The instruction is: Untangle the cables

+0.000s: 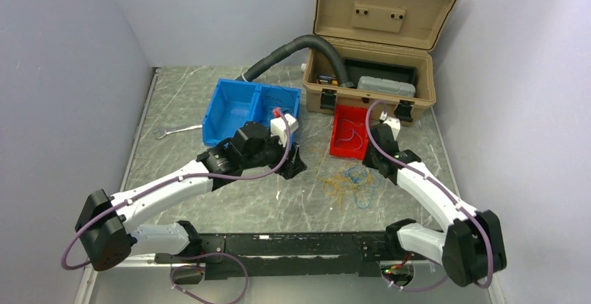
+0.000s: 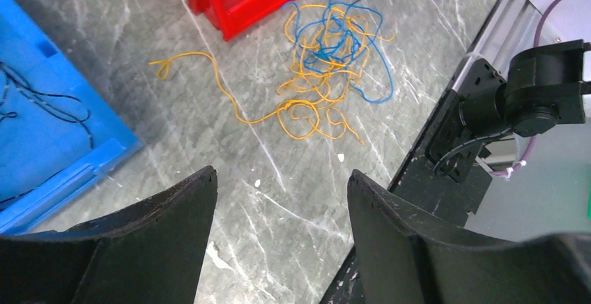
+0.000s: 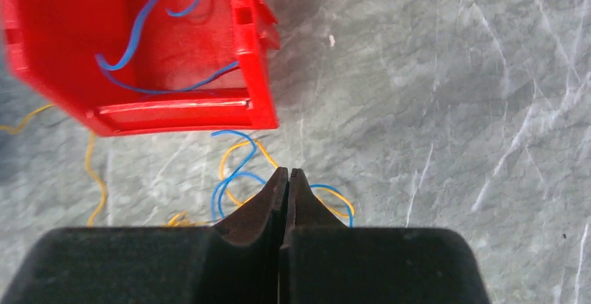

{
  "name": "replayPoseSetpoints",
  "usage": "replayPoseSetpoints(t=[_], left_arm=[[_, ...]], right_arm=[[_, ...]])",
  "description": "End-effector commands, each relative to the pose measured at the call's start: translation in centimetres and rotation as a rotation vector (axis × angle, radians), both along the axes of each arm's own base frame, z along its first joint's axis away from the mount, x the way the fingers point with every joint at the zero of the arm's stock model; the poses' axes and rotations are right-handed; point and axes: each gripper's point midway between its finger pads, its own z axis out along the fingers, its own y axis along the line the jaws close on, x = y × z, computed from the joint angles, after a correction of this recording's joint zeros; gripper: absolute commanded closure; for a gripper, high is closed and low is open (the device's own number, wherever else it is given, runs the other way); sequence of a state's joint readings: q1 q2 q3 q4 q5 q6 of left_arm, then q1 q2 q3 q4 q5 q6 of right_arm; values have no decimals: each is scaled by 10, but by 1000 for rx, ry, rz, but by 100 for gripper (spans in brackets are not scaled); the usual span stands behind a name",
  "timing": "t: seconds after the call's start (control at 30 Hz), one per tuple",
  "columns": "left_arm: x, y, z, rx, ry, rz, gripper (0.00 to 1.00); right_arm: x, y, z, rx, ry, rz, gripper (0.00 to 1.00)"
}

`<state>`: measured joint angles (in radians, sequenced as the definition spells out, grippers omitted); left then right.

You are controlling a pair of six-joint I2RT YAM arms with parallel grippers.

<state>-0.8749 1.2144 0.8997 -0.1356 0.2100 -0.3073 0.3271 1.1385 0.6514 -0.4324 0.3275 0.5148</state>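
Wire tangle on the marble-patterned table, one gripper spread, the other pinched shut.

The cables (image 1: 352,182) lie in a loose knot of yellow-orange and blue strands on the table (image 1: 279,206), just in front of the red bin (image 1: 341,152), with one orange strand (image 2: 209,81) trailing away toward the blue bin (image 1: 223,109). More blue wires (image 3: 139,25) lie inside the red bin, and thin black ones (image 2: 42,98) in the blue bin. The left gripper (image 2: 279,178) hangs above bare table with fingers wide apart and nothing between them. The right gripper (image 3: 288,173) has its fingertips pressed together directly over the tangle's edge; whether a strand is caught between them cannot be told. A coloured label (image 1: 326,79) inside the tan case (image 1: 376,11) is too small to read.
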Motion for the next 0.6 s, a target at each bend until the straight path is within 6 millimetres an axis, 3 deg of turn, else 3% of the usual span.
replayPoseSetpoints(t=[0.0,0.2,0.37,0.57], left_arm=[[4,12,7,12,-67,39,28],[2,13,27,-51,-161,14,27],[-3,10,56,-155,-248,-19,26],[-12,11,92,-262,-354,-62,24]], right_arm=[[10,20,66,74,-195,100,100],[-13,68,149,286,-306,357,100],[-53,136,233,547,-423,790,100],[-91,164,295,682,-482,1029,100]])
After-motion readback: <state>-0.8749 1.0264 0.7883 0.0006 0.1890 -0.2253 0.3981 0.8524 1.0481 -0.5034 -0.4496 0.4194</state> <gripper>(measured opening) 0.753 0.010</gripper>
